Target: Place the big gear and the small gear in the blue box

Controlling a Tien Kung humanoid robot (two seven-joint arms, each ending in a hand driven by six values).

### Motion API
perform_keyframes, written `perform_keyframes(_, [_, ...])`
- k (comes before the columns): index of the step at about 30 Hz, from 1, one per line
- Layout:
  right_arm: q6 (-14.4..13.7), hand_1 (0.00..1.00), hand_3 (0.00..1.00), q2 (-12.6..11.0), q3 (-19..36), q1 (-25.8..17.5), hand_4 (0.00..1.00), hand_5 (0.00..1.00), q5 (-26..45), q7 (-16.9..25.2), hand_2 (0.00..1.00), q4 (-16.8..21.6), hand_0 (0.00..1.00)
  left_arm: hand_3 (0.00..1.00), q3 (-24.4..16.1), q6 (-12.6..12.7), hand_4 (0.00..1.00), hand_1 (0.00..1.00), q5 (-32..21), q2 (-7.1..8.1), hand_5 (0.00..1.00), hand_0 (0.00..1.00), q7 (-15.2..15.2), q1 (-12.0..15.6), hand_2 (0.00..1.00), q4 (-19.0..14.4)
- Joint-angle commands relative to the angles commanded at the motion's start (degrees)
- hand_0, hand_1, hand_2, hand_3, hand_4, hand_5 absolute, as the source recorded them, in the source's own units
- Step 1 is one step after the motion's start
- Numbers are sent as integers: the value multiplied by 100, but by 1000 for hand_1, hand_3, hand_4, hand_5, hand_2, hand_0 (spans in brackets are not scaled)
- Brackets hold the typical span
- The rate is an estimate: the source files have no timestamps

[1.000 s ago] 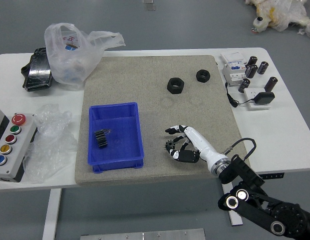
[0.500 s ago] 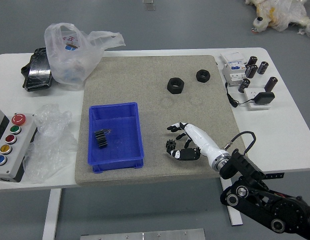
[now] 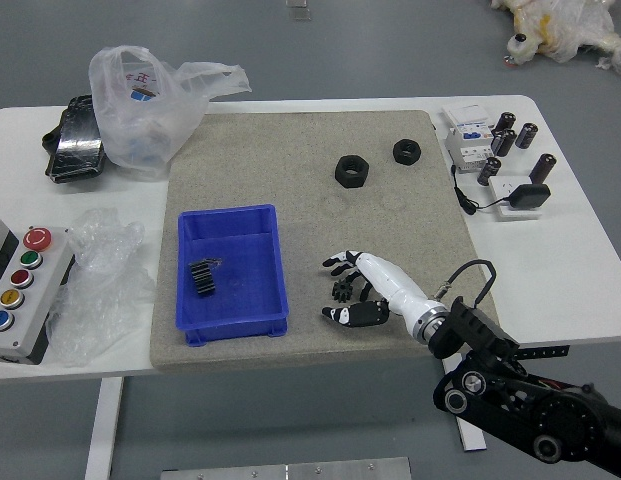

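the right robot hand (image 3: 388, 284) is spreading its fingers around the small gear (image 3: 342, 291), open mat (image 3: 305, 200) lying between it and the blue box (image 3: 234, 328). inside the box, the big gear (image 3: 203, 277) is resting near the left wall; beyond, a plastic bag (image 3: 140, 130) is showing illegible print.

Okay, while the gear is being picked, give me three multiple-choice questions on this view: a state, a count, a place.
1. The blue box is: A lidded; B open-topped; C tipped over.
2. Black nuts on the mat: A two; B three; C four.
3. The small gear is: A inside the box; B between the robot hand's fingers; C beside the nuts.

1 B: its inside and floor show.
2 A: one stands nearer, one farther right.
3 B: fingers spread around it, right of the box.
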Motion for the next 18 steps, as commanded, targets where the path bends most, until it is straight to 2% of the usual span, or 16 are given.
perform_keyframes(1, [-7, 586, 618, 2, -3, -1, 421, 2, -14, -9, 525, -10, 397, 651, 1, 0, 658, 542, -1, -1, 160, 644, 0, -1, 543, 0])
perform_keyframes(6, [-47, 586, 618, 4, -16, -1, 421, 2, -77, -47, 525, -43, 397, 651, 36, 4, 658, 542, -29, 0, 160, 644, -17, -5, 543, 0])
perform_keyframes(7, [-55, 550, 537, 5, -18, 0, 214, 2, -90, -54, 445, -46, 400, 651, 45, 5, 658, 542, -37, 0, 160, 644, -21, -7, 543, 0])
perform_keyframes(18, [-173, 539, 513, 15, -31, 25, 172, 2, -112, -37, 423, -89, 401, 651, 76, 10, 658, 542, -65, -2, 160, 643, -35, -7, 543, -1])
